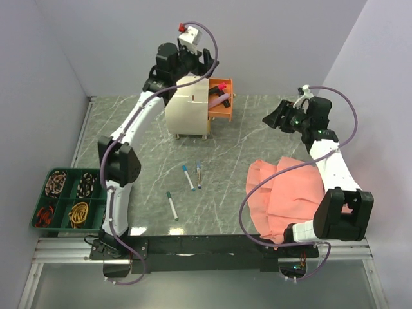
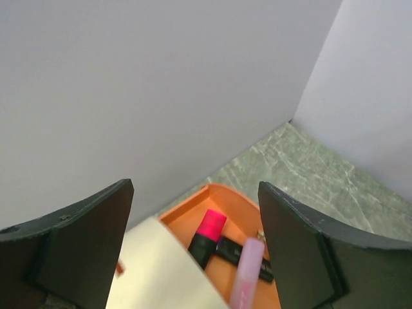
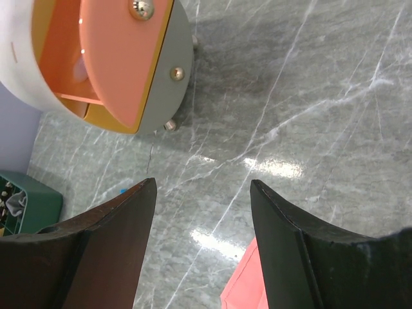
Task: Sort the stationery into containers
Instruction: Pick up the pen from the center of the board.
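**Grey-green marble worktop with cabinet, pens, cloth and tray**

A grey-green marble-patterned worktop [image 1: 257, 138] fills the space between pale walls. At its far middle stands a cream cabinet [image 1: 187, 109] on short feet, with an orange drawer [image 1: 222, 114] pulled out to the right. Near the centre lie two white pens with blue ends, one [image 1: 188, 177] just beside the other [image 1: 198, 174], not touching. A third pen [image 1: 172, 205], with a green end, lies nearer the front, a little to their left. A salmon-pink cloth [image 1: 290, 196] is crumpled over the right front part, reaching the near edge. A dark green tray [image 1: 71, 170] with compartments sits at the left edge; whether it rests on the marble itself is unclear.
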You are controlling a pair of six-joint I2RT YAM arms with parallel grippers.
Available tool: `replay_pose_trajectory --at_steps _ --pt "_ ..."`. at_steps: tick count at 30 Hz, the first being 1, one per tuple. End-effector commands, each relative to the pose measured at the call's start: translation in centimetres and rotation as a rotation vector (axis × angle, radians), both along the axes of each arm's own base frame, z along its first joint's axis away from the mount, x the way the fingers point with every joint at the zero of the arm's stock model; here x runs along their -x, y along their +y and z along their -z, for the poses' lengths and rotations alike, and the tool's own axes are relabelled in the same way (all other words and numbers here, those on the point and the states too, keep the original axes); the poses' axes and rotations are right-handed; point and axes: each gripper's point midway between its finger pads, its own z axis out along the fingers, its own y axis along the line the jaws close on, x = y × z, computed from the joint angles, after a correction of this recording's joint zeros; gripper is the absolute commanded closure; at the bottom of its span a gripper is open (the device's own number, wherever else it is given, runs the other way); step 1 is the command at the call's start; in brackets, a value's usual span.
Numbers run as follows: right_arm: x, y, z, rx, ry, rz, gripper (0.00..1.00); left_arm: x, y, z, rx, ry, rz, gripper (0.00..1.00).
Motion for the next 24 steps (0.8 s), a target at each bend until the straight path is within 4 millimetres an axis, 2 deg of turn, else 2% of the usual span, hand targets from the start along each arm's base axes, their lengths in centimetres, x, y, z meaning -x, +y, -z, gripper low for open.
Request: replay_pose_trajectory --at_steps 1,3,4,5,6,7,8,9,10,11,12,13,15,16,18,19,21,22,24 --pt "1.1 0.4 -2.9 0.033 -0.091 -0.019 0.32 7.1 6.9 -12.5 0.049 -0.146 -0.123 0.15" --pt "1.9 1.1 -2.8 0.069 -0.099 -0.022 0.33 8.5 9.8 -11.4 0.029 -0.077 -0.232 0.14" --pt "2.2 1.2 -2.7 0.097 -0.107 -0.020 0.33 10.6 11.6 -9.9 0.018 -0.024 -0.281 0.14" --pt "2.8 2.0 -2.7 0.119 -0.117 -0.030 0.33 11.3 13.3 -8.6 0.014 0.017 -0.356 0.14" --pt "2.9 1.1 -2.2 0.157 -0.103 0.020 0.33 12.7 13.9 -6.6 -0.005 0.081 -0.366 0.15" --pt "3.3 2.3 -1.9 0.190 -0.109 -0.014 0.33 14.7 15.3 -4.0 0.007 0.165 -0.414 0.15" --pt "3.8 2.9 -2.0 0.216 -0.118 -0.027 0.33 15.7 15.9 -2.0 -0.003 0.225 -0.432 0.15" --pt "4.5 4.2 -1.5 0.243 -0.108 -0.057 0.33 17.1 16.6 0.8 -0.038 0.312 -0.448 0.16" --pt "4.7 4.4 -1.4 0.278 -0.111 -0.052 0.33 19.1 17.2 3.6 -0.044 0.380 -0.450 0.17" --pt "5.2 5.0 -1.4 0.291 -0.113 -0.064 0.33 20.2 17.3 5.2 -0.054 0.423 -0.436 0.18" --pt "6.1 6.6 -1.1 0.305 -0.103 -0.113 0.33 21.2 17.3 6.7 -0.065 0.463 -0.423 0.19" --pt "6.3 6.9 -1.0 0.337 -0.104 -0.112 0.34 22.6 17.8 8.9 -0.073 0.521 -0.428 0.19" --pt "7.1 8.8 -1.0 0.348 -0.117 -0.158 0.35 23.7 18.2 10.4 -0.051 0.562 -0.431 0.20" --pt "8.0 10.7 -1.1 0.341 -0.124 -0.199 0.36 24.3 18.9 11.6 -0.039 0.580 -0.444 0.20" --pt "8.5 13.0 -0.7 0.289 -0.094 -0.231 0.41 24.5 20.0 12.1 -0.010 0.583 -0.474 0.20" --pt "9.5 15.0 -0.6 0.269 -0.087 -0.275 0.42 24.6 21.1 12.4 0.010 0.572 -0.504 0.20" --pt "9.9 17.1 0.2 0.270 -0.068 -0.301 0.43 24.4 22.5 12.2 0.026 0.545 -0.539 0.19" --pt "11.6 19.9 0.9 0.284 -0.072 -0.384 0.43 24.3 24.1 11.7 0.045 0.520 -0.590 0.18" --pt "12.6 22.2 1.2 0.312 -0.086 -0.416 0.42 24.2 25.8 10.6 0.073 0.469 -0.639 0.17"
